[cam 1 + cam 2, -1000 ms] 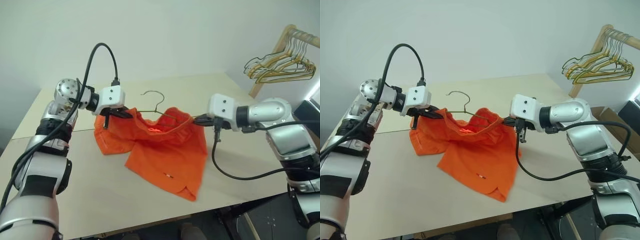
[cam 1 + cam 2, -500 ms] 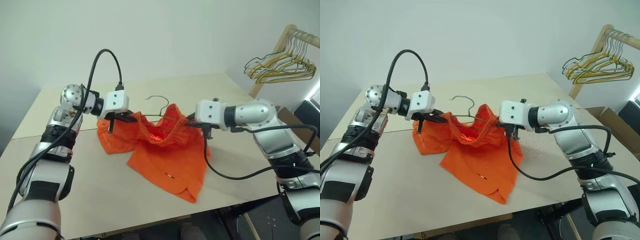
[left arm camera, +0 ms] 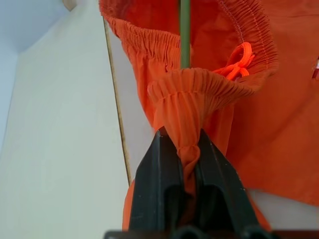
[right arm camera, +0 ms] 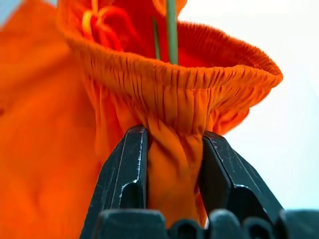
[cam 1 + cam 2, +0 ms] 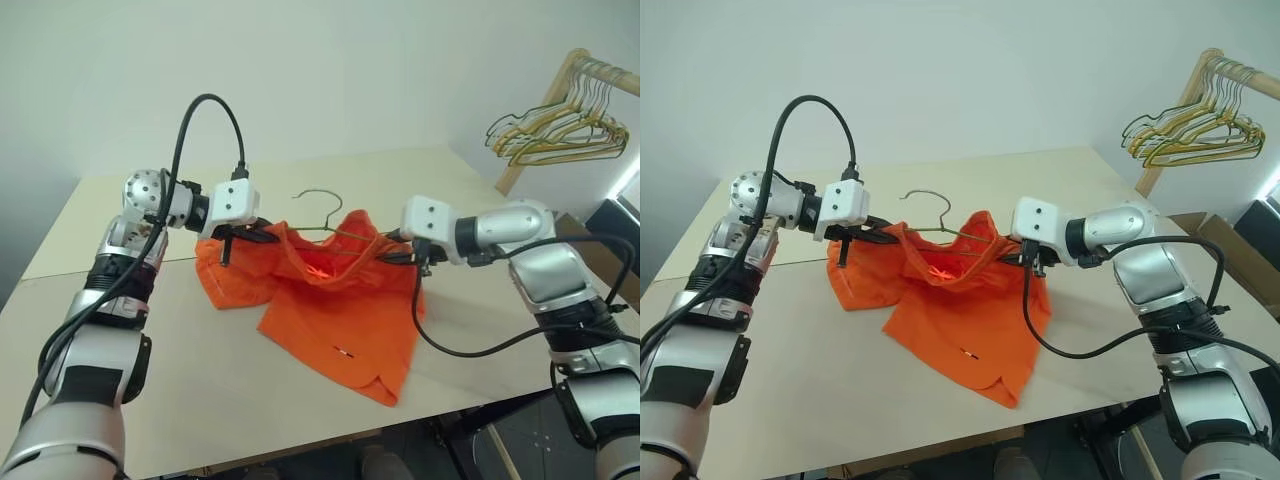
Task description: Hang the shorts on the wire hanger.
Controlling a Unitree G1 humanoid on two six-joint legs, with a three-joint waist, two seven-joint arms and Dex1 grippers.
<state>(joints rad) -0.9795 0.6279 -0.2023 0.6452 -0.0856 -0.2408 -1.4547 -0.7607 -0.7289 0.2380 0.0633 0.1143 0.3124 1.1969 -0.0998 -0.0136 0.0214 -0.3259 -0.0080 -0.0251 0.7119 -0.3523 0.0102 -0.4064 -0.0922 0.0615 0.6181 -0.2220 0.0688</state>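
Observation:
The bright orange shorts [image 5: 340, 320] hang by their elastic waistband between my two grippers, the legs draped onto the table [image 5: 190, 380]. My left gripper [image 5: 264, 237] is shut on a bunched fold of the waistband [image 3: 185, 149]. My right gripper [image 5: 392, 251] is partly open around the opposite side of the waistband [image 4: 172, 159]. The wire hanger [image 5: 322, 198] is thin and olive-green. Its hook rises behind the waistband and its wire [image 3: 185, 30] runs down inside the opening, also seen as the wire [image 4: 172, 30] in the right wrist view. Its lower part is hidden in the fabric.
A wooden rack with a bunch of yellow-gold hangers [image 5: 560, 130] stands at the back right, beyond the table corner. The table's front edge [image 5: 300, 445] runs below the shorts, and a seam [image 5: 60, 272] crosses the top on the left.
Both grippers have drawn a little closer together. The waistband, stretched between them a second ago, now sags and bulges up in the middle around the hanger.

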